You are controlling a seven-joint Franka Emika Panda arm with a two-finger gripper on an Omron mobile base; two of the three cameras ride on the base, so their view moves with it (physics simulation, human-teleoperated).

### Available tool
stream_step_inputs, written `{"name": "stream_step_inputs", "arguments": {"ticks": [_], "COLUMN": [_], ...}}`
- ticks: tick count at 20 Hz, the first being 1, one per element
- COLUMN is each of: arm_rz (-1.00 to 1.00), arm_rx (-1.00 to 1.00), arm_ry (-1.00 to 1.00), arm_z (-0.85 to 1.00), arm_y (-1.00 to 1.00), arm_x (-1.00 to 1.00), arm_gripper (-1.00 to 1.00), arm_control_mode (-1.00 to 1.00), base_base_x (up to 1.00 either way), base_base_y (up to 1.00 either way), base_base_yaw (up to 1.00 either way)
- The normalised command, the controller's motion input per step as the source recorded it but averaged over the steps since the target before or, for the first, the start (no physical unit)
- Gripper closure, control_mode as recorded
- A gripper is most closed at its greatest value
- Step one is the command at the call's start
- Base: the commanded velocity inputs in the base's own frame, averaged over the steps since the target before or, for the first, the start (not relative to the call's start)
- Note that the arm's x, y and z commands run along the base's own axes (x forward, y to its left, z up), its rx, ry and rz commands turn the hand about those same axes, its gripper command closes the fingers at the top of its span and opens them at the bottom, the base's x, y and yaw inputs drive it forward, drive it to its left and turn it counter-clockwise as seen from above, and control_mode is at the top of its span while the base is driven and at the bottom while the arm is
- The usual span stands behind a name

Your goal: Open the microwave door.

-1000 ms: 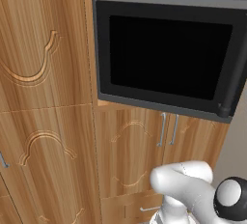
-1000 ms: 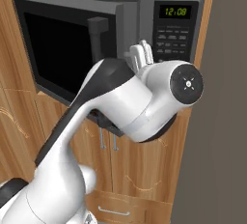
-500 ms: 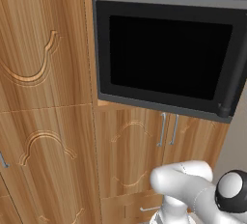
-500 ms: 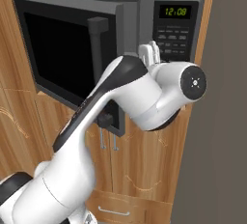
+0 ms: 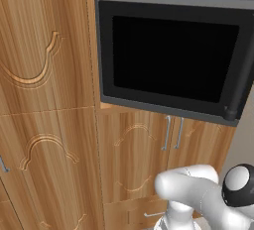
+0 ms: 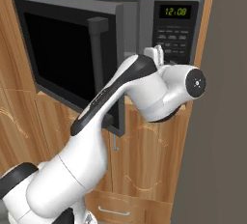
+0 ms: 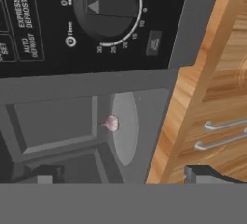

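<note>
The microwave [image 6: 144,6] sits in a wooden cabinet recess. Its door [image 6: 67,59] stands part open, hinged on the left, and the vertical bar handle [image 6: 96,59] faces outward. From the left base view the door [image 5: 173,58] looks broad, with the handle [image 5: 240,75] on its right edge. My gripper [image 6: 155,53] hovers in front of the button panel [image 6: 174,39], right of the door's free edge and touching nothing. In the hand view the gripper [image 7: 123,177] is open, fingertips [image 7: 202,174] wide apart, below the round knob [image 7: 108,6] and facing the open cavity.
Wooden cabinet doors with slim silver handles [image 5: 171,132] lie under the microwave, and a drawer [image 6: 113,211] lower down. A grey wall [image 6: 226,97] borders the right side. Inside the cavity a small pinkish item [image 7: 111,123] rests on a grey oval plate.
My hand has shifted a little to the right, away from the door's edge toward the button panel. The door stays at the same angle.
</note>
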Motion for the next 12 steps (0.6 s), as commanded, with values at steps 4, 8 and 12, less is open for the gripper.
{"name": "stream_step_inputs", "arguments": {"ticks": [4, 8, 12], "arm_rz": [0.15, 0.11, 0.16], "arm_rx": [0.1, 0.11, 0.05], "arm_ry": [0.05, 0.08, 0.08], "arm_z": [-0.06, -0.03, 0.0], "arm_y": [-0.2, 0.0, 0.01], "arm_x": [0.28, 0.42, 0.15], "arm_gripper": [-1.0, -1.0, -1.0], "arm_control_mode": [-1.0, -1.0, -1.0], "base_base_x": [0.0, 0.0, 0.0], "base_base_y": [0.0, 0.0, 0.0], "base_base_yaw": [0.0, 0.0, 0.0]}}
